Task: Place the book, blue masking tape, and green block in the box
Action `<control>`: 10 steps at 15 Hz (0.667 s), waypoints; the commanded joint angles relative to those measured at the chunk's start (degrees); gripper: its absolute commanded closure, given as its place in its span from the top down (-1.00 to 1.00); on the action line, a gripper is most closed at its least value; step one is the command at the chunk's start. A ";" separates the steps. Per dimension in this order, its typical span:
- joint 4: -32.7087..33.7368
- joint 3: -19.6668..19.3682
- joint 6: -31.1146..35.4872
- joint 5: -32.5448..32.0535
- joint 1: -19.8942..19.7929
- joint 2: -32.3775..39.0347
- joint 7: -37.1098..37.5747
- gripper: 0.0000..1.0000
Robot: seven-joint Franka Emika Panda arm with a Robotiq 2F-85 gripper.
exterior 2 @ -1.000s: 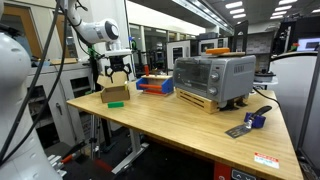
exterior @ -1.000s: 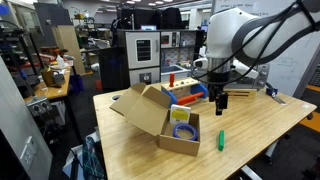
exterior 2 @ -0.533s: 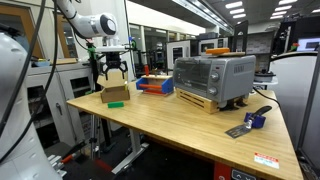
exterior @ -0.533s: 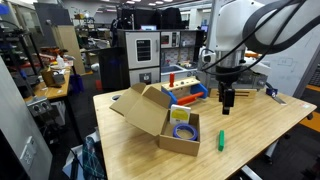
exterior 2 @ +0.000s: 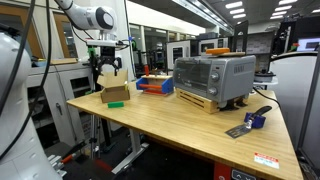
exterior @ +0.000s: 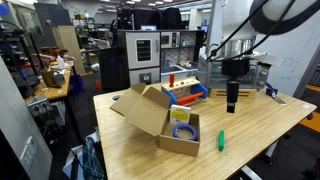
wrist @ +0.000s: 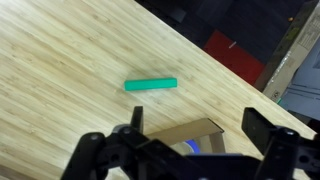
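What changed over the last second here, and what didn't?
The open, empty hand drifted sideways, farther from the box, rising slightly; nothing was taken or released. The green block stayed on the table and the blue masking tape inside the box.

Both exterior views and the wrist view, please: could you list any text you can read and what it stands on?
No text can be read in any view.
The sticker on the front edge of the table: red and white, print too small to read.
The toaster oven: no legible marking.
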 commanded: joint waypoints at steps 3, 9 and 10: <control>-0.36 -1.28 6.13 -3.48 -0.13 0.64 -10.18 1.00; -0.46 -2.27 5.02 -1.80 -0.87 2.09 -27.20 1.00; -0.51 -2.18 4.95 -1.77 -0.79 1.97 -28.58 1.00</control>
